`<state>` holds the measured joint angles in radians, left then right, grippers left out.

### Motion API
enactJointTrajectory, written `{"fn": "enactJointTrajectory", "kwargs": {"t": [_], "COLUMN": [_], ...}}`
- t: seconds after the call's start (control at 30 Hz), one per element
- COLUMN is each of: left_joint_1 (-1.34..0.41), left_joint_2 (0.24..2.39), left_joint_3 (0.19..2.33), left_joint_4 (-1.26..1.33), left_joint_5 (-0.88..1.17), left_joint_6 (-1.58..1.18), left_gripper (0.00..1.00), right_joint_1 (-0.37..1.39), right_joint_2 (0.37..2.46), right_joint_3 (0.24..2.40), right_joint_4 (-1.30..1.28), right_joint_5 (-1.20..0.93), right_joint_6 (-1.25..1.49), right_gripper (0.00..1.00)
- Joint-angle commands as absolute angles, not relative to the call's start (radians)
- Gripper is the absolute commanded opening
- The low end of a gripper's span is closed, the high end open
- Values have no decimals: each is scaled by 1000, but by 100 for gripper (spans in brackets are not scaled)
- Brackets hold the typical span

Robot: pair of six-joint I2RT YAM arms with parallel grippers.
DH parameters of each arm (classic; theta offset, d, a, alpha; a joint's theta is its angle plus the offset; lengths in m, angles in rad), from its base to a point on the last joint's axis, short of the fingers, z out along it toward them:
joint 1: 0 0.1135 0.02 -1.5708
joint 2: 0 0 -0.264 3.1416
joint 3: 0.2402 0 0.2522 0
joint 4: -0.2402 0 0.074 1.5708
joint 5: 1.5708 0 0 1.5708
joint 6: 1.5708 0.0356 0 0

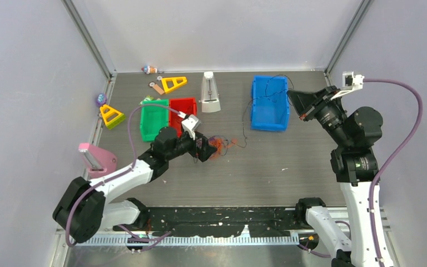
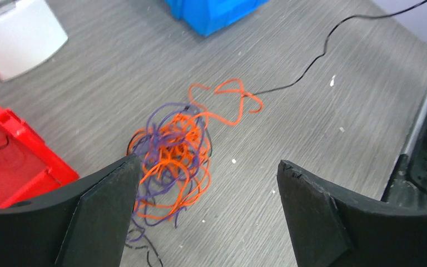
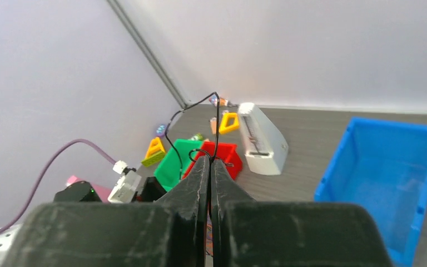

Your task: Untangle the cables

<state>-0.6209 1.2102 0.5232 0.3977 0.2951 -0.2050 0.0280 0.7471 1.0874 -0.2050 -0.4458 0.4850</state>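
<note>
L gripper (image 2: 207, 167) wide open, nearer; clump (image 2: 172, 158) just ahead, against left-frame finger. Black strand (image 2: 306, 72) runs upper right to R gripper (image 3: 210, 162), pinched shut on it.

The left arm (image 1: 128, 173) and right arm (image 1: 358, 164) share glossy black joint housings and white link shells. A lilac hose (image 1: 417, 111) runs along each to a white wrist camera block (image 1: 351, 80). The left claw (image 2: 208, 162) and right claw (image 3: 210, 161) are matte black and wedge-shaped.
</note>
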Motion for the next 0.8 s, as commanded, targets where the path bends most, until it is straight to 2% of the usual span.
{"fn": "enactJointTrajectory", "kwargs": {"t": [0.0,0.13,0.27,0.57,0.67,0.7,0.73,0.77], "left_joint_1": [-625,-679,-740,-790,-791,-790,-791,-790], "left_joint_2": [1134,1158,1270,1466,1510,1544,1556,1567], "left_joint_3": [619,737,842,904,933,963,977,990], "left_joint_4": [400,356,347,427,428,422,418,414], "left_joint_5": [417,480,519,462,443,446,450,456], "left_joint_6": [-209,-178,-154,-181,-190,-206,-213,-219], "left_gripper": [93,93,89,78,66,48,38,21], "right_joint_1": [50,58,63,66,65,66,66,65], "right_joint_2": [772,785,798,816,816,815,815,815], "right_joint_3": [1190,1213,1223,1263,1268,1266,1262,1260], "right_joint_4": [-149,-131,-120,-115,-117,-117,-116,-115], "right_joint_5": [-517,-526,-529,-534,-534,-532,-531,-529], "right_joint_6": [529,560,586,608,608,610,612,612], "right_gripper": [5,5,5,5,5,5,5,5]}}
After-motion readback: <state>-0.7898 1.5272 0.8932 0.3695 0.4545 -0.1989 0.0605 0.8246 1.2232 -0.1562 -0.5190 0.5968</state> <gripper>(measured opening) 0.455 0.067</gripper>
